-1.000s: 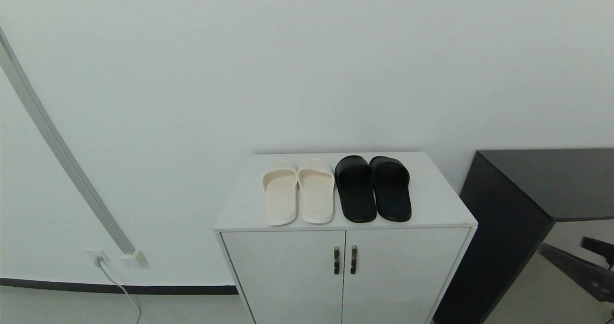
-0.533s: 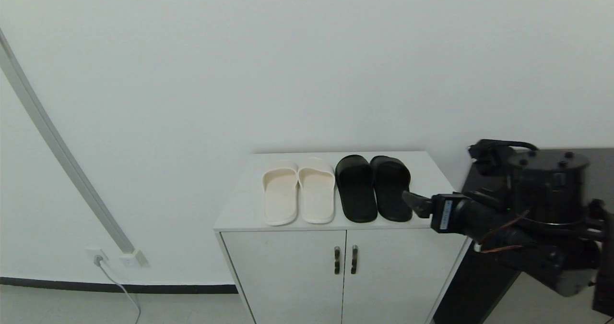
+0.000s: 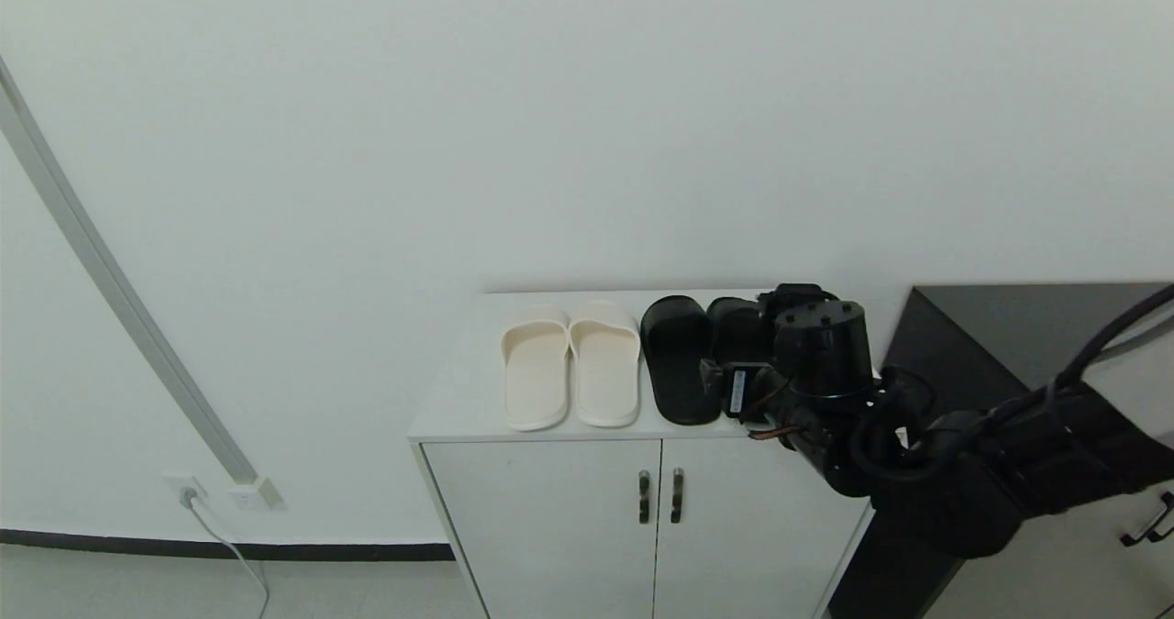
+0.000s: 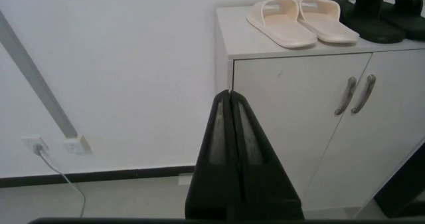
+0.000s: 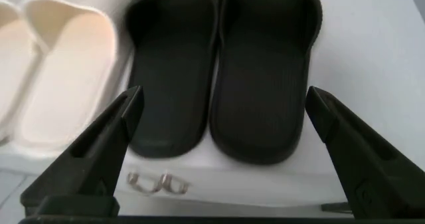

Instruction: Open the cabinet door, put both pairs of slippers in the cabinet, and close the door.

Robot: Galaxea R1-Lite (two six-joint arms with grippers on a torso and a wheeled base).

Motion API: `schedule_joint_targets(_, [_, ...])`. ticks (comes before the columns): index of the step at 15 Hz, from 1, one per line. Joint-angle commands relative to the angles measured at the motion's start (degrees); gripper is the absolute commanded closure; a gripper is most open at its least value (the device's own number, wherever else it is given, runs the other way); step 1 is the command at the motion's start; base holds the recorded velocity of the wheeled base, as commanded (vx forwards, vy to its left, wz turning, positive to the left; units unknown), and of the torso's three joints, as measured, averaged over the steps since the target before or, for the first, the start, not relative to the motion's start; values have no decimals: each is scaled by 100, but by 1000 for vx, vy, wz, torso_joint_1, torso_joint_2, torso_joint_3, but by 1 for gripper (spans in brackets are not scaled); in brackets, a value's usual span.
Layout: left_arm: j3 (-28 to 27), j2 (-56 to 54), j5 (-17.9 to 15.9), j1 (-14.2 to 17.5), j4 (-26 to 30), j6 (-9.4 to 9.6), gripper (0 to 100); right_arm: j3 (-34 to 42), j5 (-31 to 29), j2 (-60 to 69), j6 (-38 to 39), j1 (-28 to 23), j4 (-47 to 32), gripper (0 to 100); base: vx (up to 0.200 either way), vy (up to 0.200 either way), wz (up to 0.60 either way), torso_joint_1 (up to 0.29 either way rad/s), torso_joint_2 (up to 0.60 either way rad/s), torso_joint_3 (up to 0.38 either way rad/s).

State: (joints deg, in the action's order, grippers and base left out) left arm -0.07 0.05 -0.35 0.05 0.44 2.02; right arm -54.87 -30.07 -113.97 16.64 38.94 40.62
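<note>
A white cabinet [image 3: 468, 390] stands against the wall with both doors shut and two dark handles [image 3: 660, 497] at the middle seam. On its top lie a cream pair of slippers [image 3: 570, 367] and, to their right, a black pair [image 3: 681, 362]. My right gripper [image 3: 715, 381] hovers over the front of the black pair; in the right wrist view it [image 5: 224, 94] is open, its fingers straddling the black slippers [image 5: 265, 64] without touching them. My left gripper [image 4: 229, 98] is shut on nothing, low and left of the cabinet [image 4: 292, 104].
A black desk [image 3: 1055, 344] stands close to the cabinet's right side. On the left wall a grey conduit [image 3: 110, 280] slants down to a socket with a cable [image 3: 188, 491]. Open floor lies left of the cabinet.
My right arm has come in from the right and swung left, so its gripper now sits over the black slippers. The slippers and doors have not moved.
</note>
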Motion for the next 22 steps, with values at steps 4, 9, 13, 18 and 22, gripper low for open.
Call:
schedule_joint_targets(4, [-1, 4, 0, 4, 0, 0, 100, -903, 89, -1145, -601, -431, 403, 0, 0, 0, 0, 0, 0, 0])
schedule_joint_targets(9, [-1, 4, 0, 4, 0, 0, 100, -2010, 274, -1839, -688, -633, 315, 0, 0, 0, 0, 0, 0, 0])
schedule_joint_targets(13, [-1, 4, 0, 4, 0, 0, 100, -2599, 300, -2129, -688, -694, -1, 0, 0, 0, 0, 0, 0, 0])
schedule_joint_targets(18, [-1, 4, 0, 4, 0, 0, 100, -2687, 283, -2121, -768, -694, -1, 100, 0, 0, 0, 0, 0, 0])
schedule_joint_targets(22, [-1, 4, 0, 4, -9, -9, 100, -2203, 274, -1584, -759, -624, 183, 100, 0, 0, 0, 0, 0, 0])
